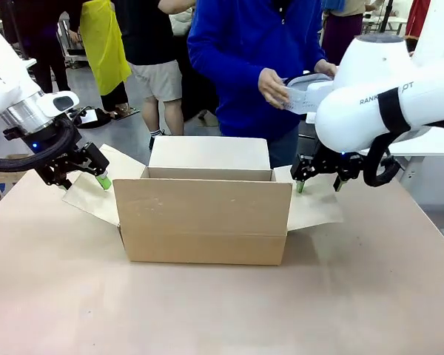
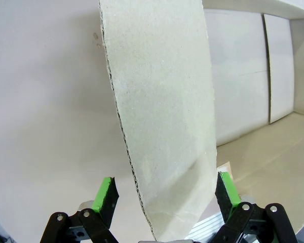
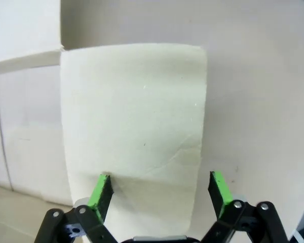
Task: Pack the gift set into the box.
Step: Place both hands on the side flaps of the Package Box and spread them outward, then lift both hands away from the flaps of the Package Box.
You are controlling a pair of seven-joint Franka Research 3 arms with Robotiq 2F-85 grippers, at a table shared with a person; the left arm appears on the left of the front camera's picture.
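The box (image 1: 203, 214) stands in the middle of the table with its four flaps spread open. My left gripper (image 1: 83, 177) is open over the left flap (image 2: 162, 101), which runs between its fingers (image 2: 105, 195). My right gripper (image 1: 318, 181) is open in the same way over the right flap (image 3: 137, 111), a green pad (image 3: 218, 187) on either side. Behind the box, a person in a blue top holds the pale gift set (image 1: 305, 95) in both hands at chest height. My right arm partly hides it.
The brown table (image 1: 207, 310) stretches bare in front of the box. The far flap (image 1: 207, 151) stands up toward the person. Other people stand farther back on the left.
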